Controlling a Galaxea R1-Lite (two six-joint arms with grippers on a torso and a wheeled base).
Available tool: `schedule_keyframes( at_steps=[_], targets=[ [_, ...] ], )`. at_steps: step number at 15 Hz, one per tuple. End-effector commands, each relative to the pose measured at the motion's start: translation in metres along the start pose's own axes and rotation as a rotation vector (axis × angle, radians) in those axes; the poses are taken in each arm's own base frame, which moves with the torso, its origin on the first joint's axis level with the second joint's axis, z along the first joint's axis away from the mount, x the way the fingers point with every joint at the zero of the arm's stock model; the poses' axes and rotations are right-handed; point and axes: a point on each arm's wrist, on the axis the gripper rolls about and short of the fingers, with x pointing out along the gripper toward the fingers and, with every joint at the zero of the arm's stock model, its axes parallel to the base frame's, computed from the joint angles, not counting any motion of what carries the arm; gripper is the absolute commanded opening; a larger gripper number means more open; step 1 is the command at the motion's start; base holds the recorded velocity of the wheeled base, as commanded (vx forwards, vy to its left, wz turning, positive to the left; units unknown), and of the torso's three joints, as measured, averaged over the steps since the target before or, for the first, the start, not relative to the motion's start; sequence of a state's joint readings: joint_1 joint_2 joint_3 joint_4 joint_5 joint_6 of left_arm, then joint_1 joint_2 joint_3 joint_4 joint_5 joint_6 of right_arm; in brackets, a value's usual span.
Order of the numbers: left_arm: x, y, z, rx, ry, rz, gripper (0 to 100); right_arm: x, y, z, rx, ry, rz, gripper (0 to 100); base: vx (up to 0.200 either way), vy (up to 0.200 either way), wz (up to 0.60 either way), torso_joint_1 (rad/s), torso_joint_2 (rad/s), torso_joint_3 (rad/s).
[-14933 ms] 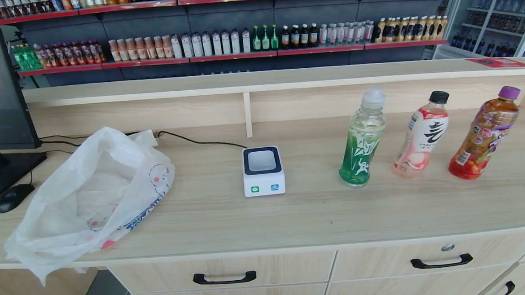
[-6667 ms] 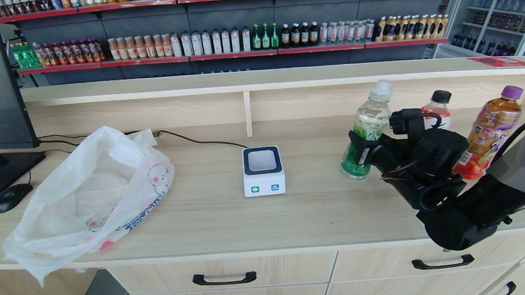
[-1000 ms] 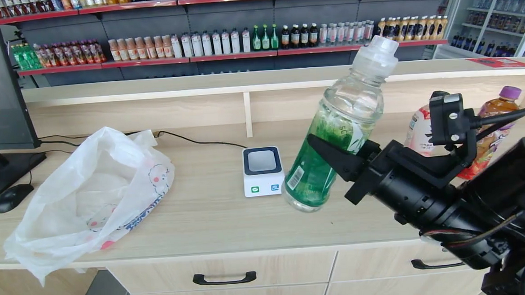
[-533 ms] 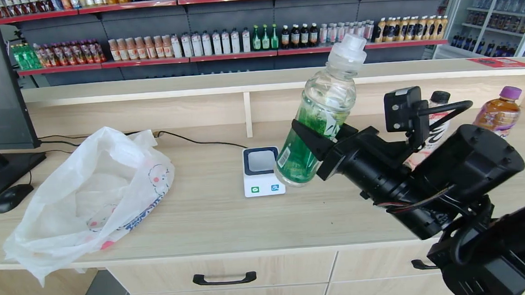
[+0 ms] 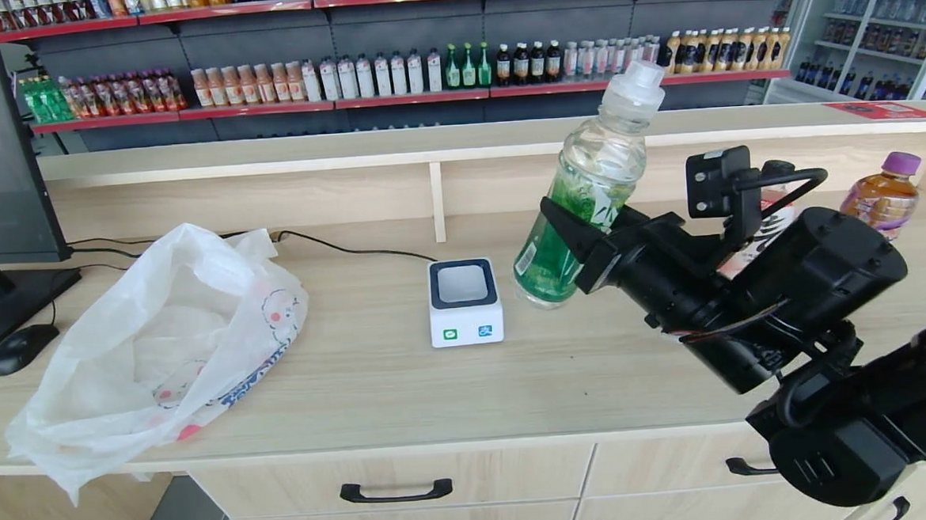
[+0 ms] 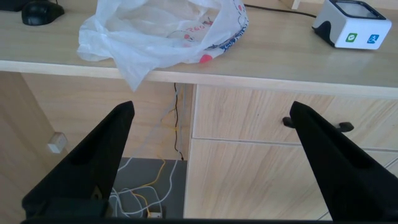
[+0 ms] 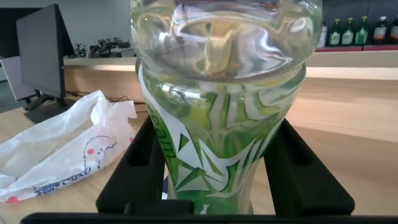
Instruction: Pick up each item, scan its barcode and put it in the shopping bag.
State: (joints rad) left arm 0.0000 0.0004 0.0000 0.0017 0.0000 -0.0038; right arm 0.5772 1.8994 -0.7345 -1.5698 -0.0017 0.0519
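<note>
The right fingers [image 5: 577, 242] are clenched on the bottle [image 5: 589, 178], round its green lower half. The right wrist view has one finger on each side of its waist. The bottle hangs clear of the desk [image 5: 374, 383] and is tilted. Its long axis runs from the cap, above the fingers and off to their right, down to the base, below them and to their left.

The barcode [image 5: 525, 261] sits low on the label, just below the fingers, on the side turned to the robot's left. The scanner [image 5: 466, 323] stands on the desk to the left of the base and lower than it, with its window facing up. So the code is beside the window rather than over it, and it looks sideways more than down.

The coming move seems to turn on that offset. The bottle likely needs a short carry to the left, with a lean or roll of the wrist so the code looks down into the window. The base is near the scanner's top edge and could knock it.

The bag [image 5: 158, 347] lies farther left again, well apart from the right fingers, slumped with its mouth away from the scanner. The left fingers [image 6: 99, 162] are spread wide and empty. They sit low before the drawers, with the bag above and beyond them. The right arm alone is placed to do the scan.
</note>
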Motion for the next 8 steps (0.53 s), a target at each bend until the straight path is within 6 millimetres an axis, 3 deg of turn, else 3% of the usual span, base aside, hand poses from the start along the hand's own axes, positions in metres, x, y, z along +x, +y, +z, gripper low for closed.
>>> schedule_keyframes(
  at_steps=[1, 3, 4, 8],
  targets=[
    [0.000, 0.000, 0.000, -0.001, -0.001, 0.000, 100, 0.000, -0.016, 0.002, -0.019, -0.007, -0.044, 0, 0.000, 0.000, 0.00, 0.000, 0.00, 0.000],
    [0.000, 0.000, 0.000, 0.001, -0.001, 0.000, 100, 0.000, -0.021, 0.004, -0.026, -0.014, -0.059, 0, 0.000, 0.000, 0.00, 0.000, 0.00, 0.000],
    [0.000, 0.000, 0.000, -0.001, -0.001, 0.000, 100, 0.001, -0.022, 0.005, -0.027, -0.020, -0.061, 0, -0.200, 0.000, 0.00, 0.007, 0.00, -0.002],
    [0.000, 0.000, 0.000, 0.001, -0.001, 0.000, 100, 0.003, -0.033, 0.010, -0.041, -0.040, -0.091, 0, 0.000, 0.000, 0.00, 0.000, 0.00, 0.000]
  ],
)
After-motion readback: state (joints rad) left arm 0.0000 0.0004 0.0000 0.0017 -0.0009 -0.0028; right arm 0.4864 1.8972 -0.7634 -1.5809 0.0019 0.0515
